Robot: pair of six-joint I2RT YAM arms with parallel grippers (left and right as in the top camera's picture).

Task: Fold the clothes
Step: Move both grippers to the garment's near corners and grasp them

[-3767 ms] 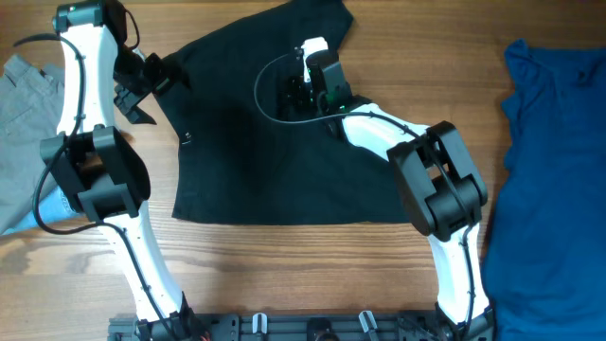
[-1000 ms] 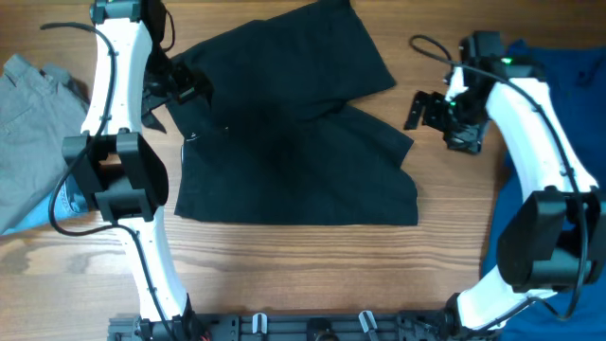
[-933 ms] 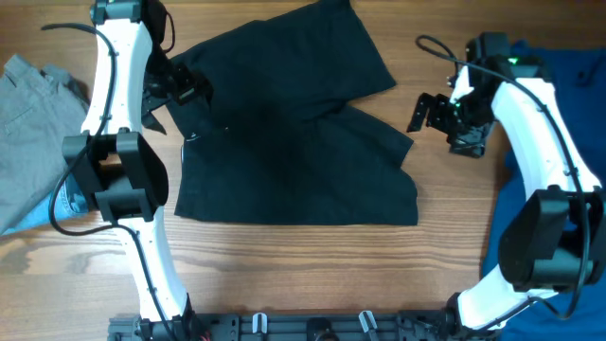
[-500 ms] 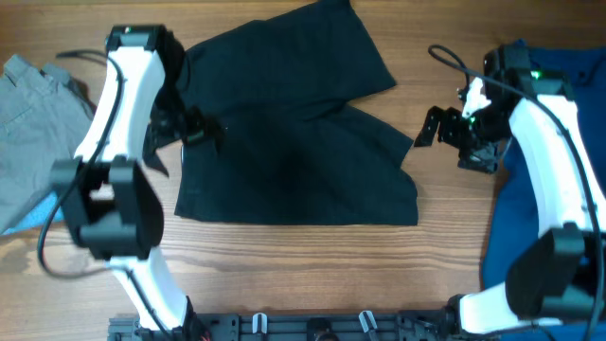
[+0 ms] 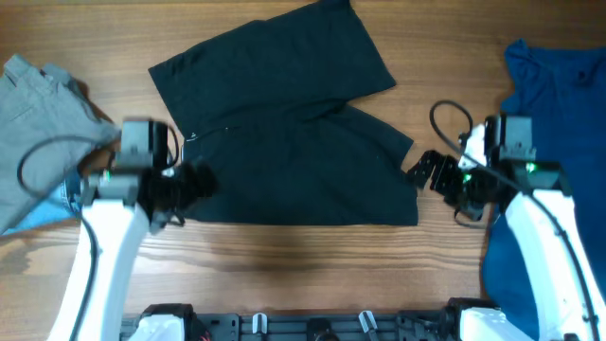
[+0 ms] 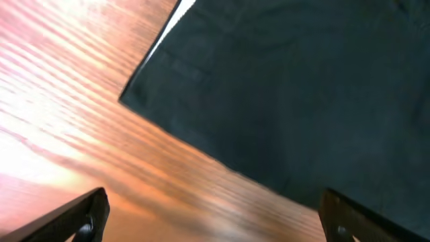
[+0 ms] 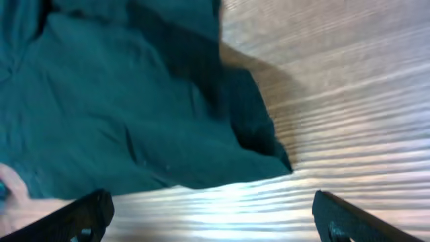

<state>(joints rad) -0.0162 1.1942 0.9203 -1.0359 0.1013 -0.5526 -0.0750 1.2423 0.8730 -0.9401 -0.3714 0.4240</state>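
Observation:
The clothes: black shorts (image 5: 284,133) lie spread flat in the middle of the table, one leg folded at an angle across the top. A grey garment (image 5: 38,123) lies at the far left and a bright-blue one (image 5: 559,114) at the far right. My left gripper (image 5: 197,181) hovers open at the shorts' lower-left edge; in the left wrist view the gripper (image 6: 213,205) is over bare wood, a corner of the shorts (image 6: 282,87) just ahead. My right gripper (image 5: 420,173) stands open by the lower-right corner; the right wrist view shows the gripper (image 7: 211,205) over wood, with the shorts (image 7: 121,114) beyond.
A light-blue scrap (image 5: 59,201) peeks out under the grey garment. The wooden table (image 5: 303,265) shows bare in front of the shorts. A black rail (image 5: 303,327) with the arm bases runs along the near edge. A cable (image 5: 445,118) loops above the right wrist.
Both arms have drawn back toward the near edge: the left from the shorts' upper-left corner to the lower-left, the right down to the lower-right corner. The shorts' upper-right part now reaches farther right.

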